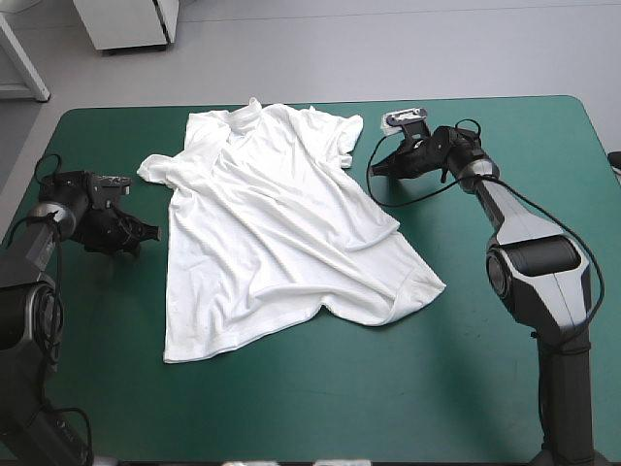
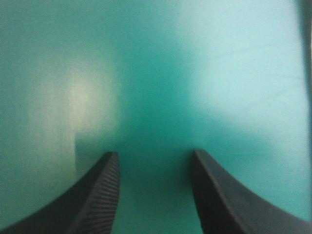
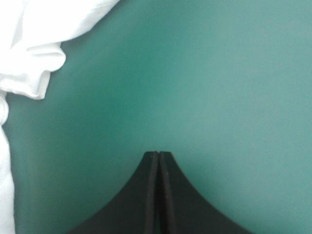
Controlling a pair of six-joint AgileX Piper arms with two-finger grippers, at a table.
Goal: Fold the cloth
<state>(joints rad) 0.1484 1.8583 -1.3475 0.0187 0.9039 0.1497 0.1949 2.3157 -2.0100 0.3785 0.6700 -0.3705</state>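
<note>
Table [image 1: 485, 388], teal-green cover. T-shirt [image 1: 272, 233] lies mid-table, spread open, collar toward the far edge, hem rumpled at its right corner. No fold made yet, by my judgement: the step in hand is setting up the first grasp.

Left tool [image 2: 153, 158] released, fingers apart over bare cover, just beside the shirt's left sleeve.

Right tool [image 3: 158, 154] clenched on nothing, near the right sleeve. It must open, and both must close in on the cloth's edges.
</note>
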